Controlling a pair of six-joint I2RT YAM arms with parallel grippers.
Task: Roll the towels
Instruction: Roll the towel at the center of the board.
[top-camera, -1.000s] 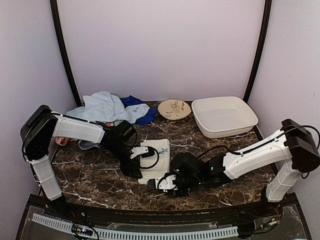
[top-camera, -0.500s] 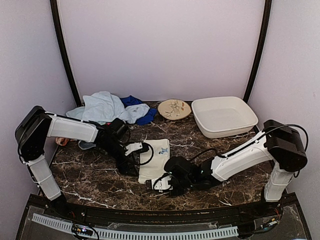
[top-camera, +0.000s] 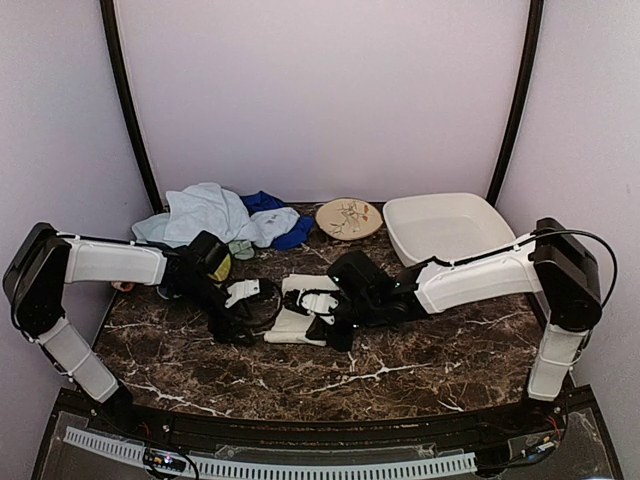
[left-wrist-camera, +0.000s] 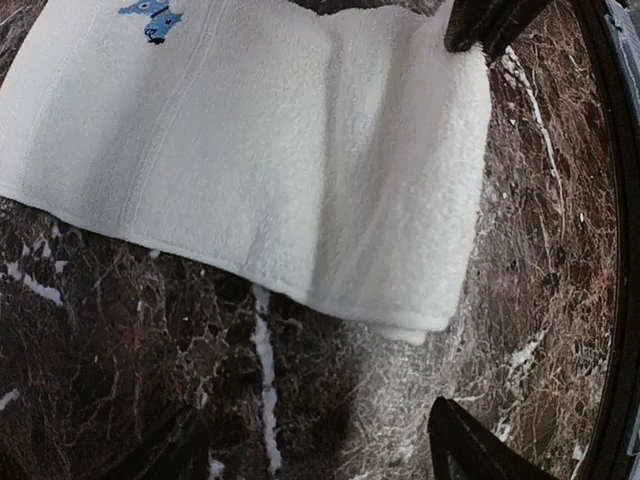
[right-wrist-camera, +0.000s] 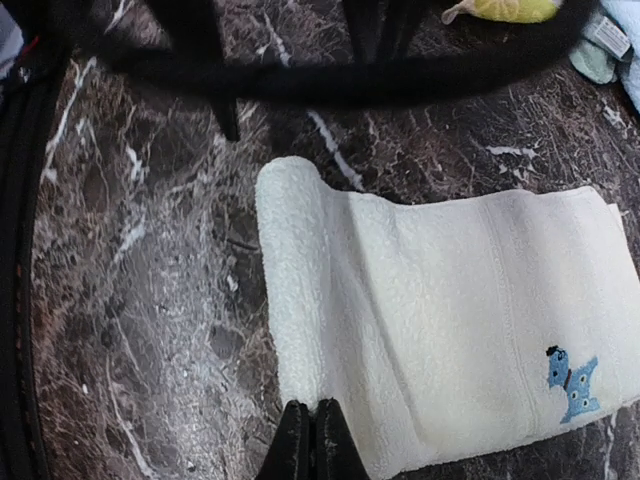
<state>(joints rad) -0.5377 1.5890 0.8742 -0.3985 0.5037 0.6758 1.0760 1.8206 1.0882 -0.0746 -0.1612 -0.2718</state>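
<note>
A cream-white towel (top-camera: 305, 300) with a small blue motif lies flat on the dark marble table (top-camera: 420, 350), its near end turned over into a short roll (right-wrist-camera: 290, 270). My right gripper (top-camera: 320, 325) is shut, its tips (right-wrist-camera: 310, 440) pinching the edge of that roll. My left gripper (top-camera: 247, 312) is open and empty just left of the towel, hovering over bare marble (left-wrist-camera: 320, 455); the towel's folded edge (left-wrist-camera: 400, 260) lies in front of it. More towels are heaped at the back left: light blue (top-camera: 205, 212), royal blue (top-camera: 272, 206), pale green (top-camera: 240, 248) and yellow (top-camera: 219, 268).
A round beige patterned plate (top-camera: 348, 217) and a white plastic tub (top-camera: 490, 250) stand at the back right. Black cables (top-camera: 262, 300) loop beside the left gripper. The yellow towel (right-wrist-camera: 500, 8) and pale green towel (right-wrist-camera: 598, 52) lie just beyond the cream towel.
My right gripper moved from the table's near side up and away over the cream towel, turning its near end into a roll. My left arm drew back to the left.
</note>
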